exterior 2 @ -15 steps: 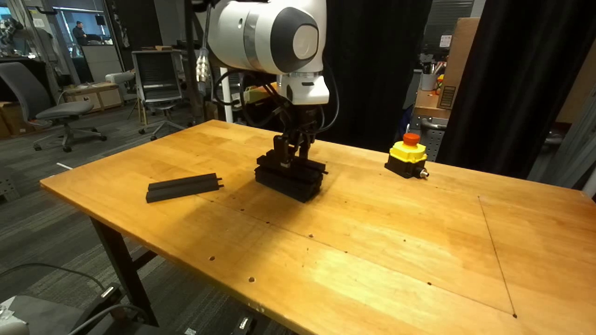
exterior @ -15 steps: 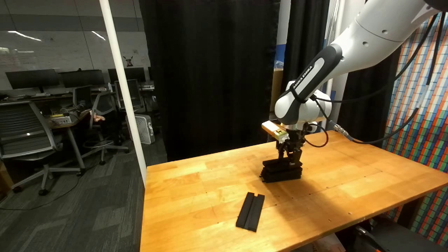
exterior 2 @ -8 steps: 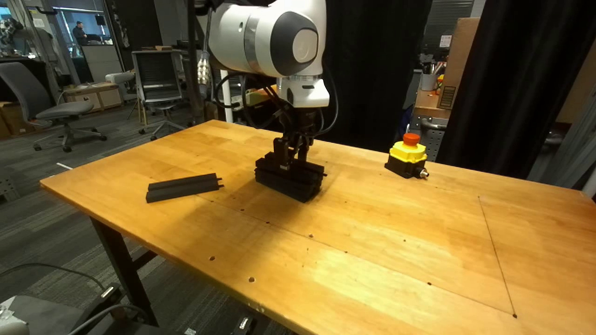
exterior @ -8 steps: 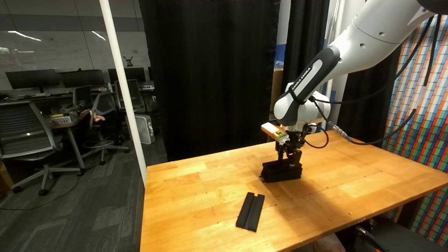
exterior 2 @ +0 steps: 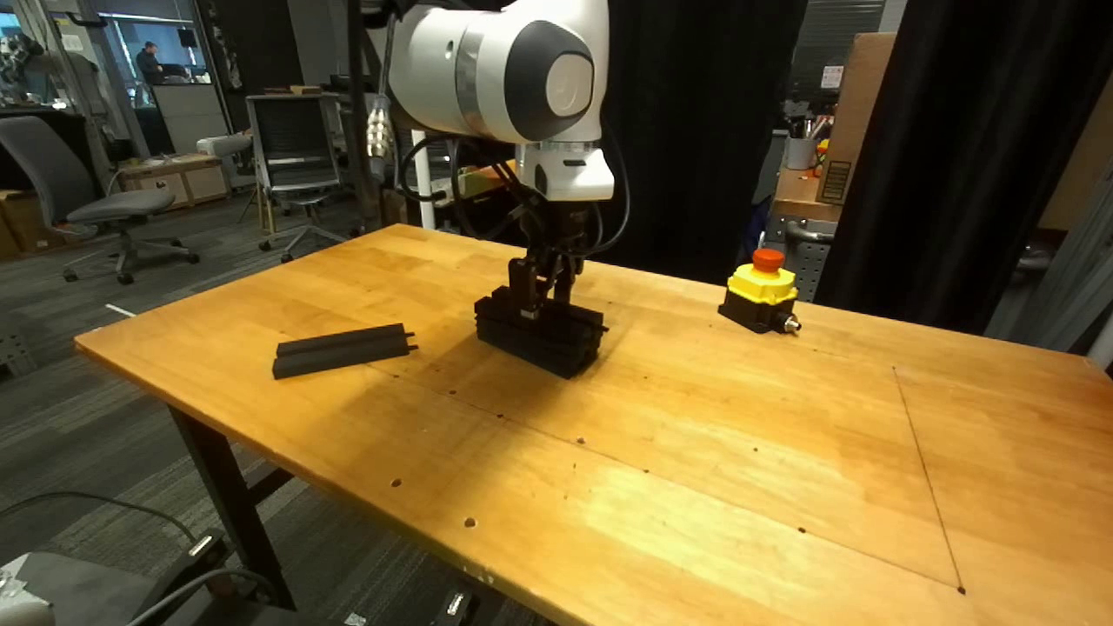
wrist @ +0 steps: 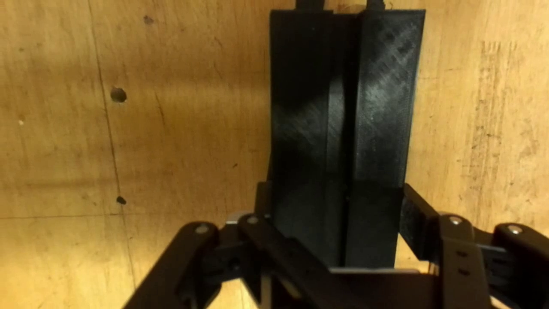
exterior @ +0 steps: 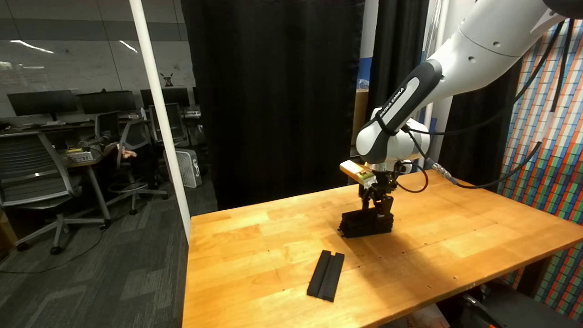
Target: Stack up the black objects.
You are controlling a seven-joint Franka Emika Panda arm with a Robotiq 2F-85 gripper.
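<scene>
Up from six o'clock in the wrist view, the gripper [wrist: 335,205] reaches over the top bar [wrist: 336,128] of a black pile [exterior 2: 530,346] and looks to be gripping it: the fingers [wrist: 414,214] stand against the bar's nine and three o'clock edges, with no gap showing between them and it. What is new is the height. Compared with a second ago, gripper and top bar are lower in both exterior views, and the bar, lately standing proud of the pile, now lies close upon it. For the task, this reads as a placement all but finished, with only the letting go to come. How many bars the pile holds cannot be counted, black merging into black; a thin dark sliver past the top bar's nine o'clock edge may be a lower one slightly out of line. Opening evenly and rising straight seems the next need, since a finger dragging on one side could pull the top bar askew. Farther out, at about seven o'clock from the pile in an exterior view, a loose bar [exterior: 325,276] lies flat on the table [exterior: 255,273], well apart and unmoved; it is probably the next to be stacked. At three o'clock from the pile in an exterior view, a yellow-and-red stop button [exterior 2: 760,291] stands clear of the work.
</scene>
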